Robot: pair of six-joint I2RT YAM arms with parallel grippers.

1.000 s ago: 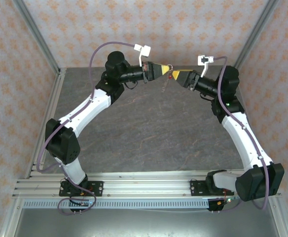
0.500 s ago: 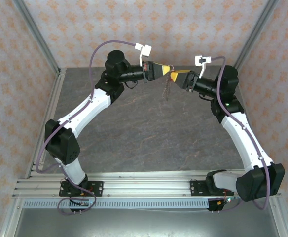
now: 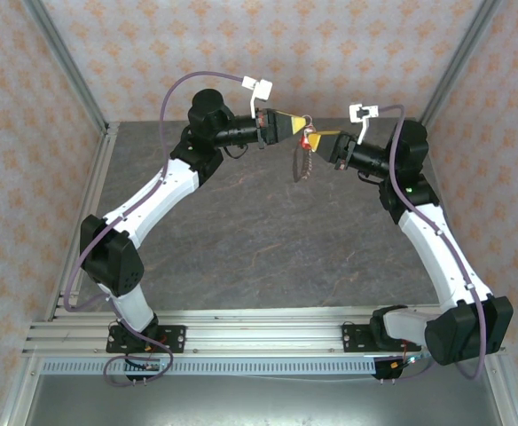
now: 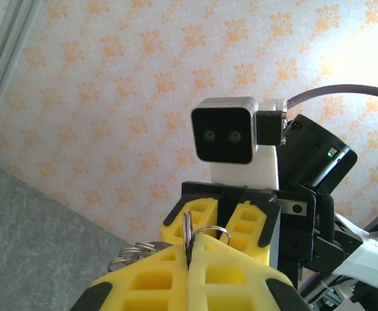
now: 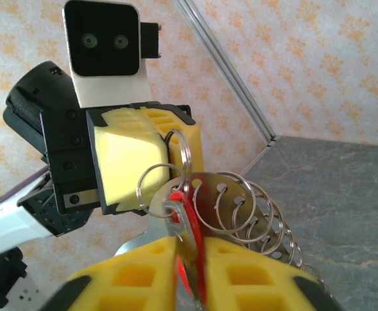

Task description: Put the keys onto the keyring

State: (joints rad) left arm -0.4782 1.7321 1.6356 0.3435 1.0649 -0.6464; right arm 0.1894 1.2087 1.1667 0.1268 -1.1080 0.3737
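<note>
Keyring (image 5: 241,207) hangs in mid-air above the table (image 3: 241,231), pinched in the tightly closed left gripper (image 4: 190,249). The right gripper (image 5: 188,256), jaws nearly together, clamps the red keys (image 5: 190,227) at the rings.

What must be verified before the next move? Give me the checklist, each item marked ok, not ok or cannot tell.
1. Left end effector shut on a loop of the keyring: ok.
2. Right end effector clamped on the red key: ok.
3. Key brought up against the held loop: ok.
4. Key threaded onto the loop: cannot tell.
5. Hanging loops clear of the table: ok, as far as the right wrist view shows.
</note>
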